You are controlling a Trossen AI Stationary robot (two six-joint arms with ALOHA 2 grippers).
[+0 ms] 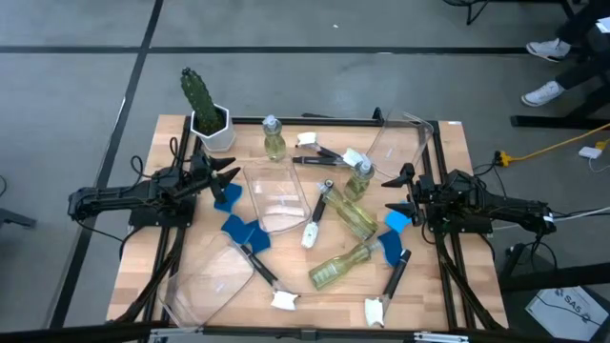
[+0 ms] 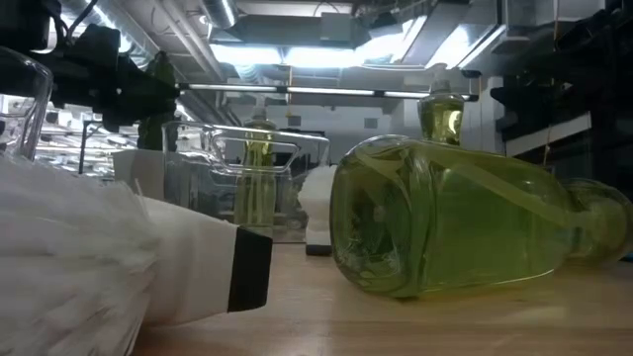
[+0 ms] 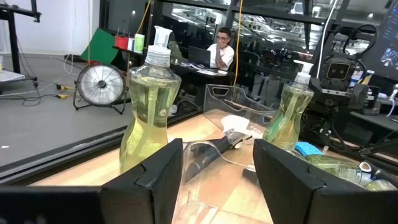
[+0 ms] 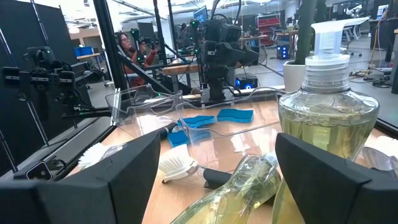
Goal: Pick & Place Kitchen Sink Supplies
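Note:
Two pump bottles of yellowish soap stand upright on the table (image 1: pixel 274 139) (image 1: pixel 359 177), and two more lie on their sides (image 1: pixel 355 217) (image 1: pixel 341 267). Blue sponges lie flat at the left (image 1: pixel 227 197) (image 1: pixel 240 232) and at the right (image 1: pixel 397 222). Black-handled brushes with white heads lie scattered about (image 1: pixel 318 215) (image 1: pixel 263 272) (image 1: pixel 392 284). My left gripper (image 1: pixel 229 181) hovers open at the table's left, facing an upright bottle (image 3: pixel 151 106). My right gripper (image 1: pixel 398 195) hovers open at the table's right, close to the other upright bottle (image 4: pixel 326 118). Neither has anything between its fingers.
Clear plastic bins sit mid-table (image 1: pixel 276 195), at the near left corner (image 1: pixel 205 281) and at the far right (image 1: pixel 405 143). A potted cactus (image 1: pixel 205 105) stands at the far left corner. People sit in the room beyond the table.

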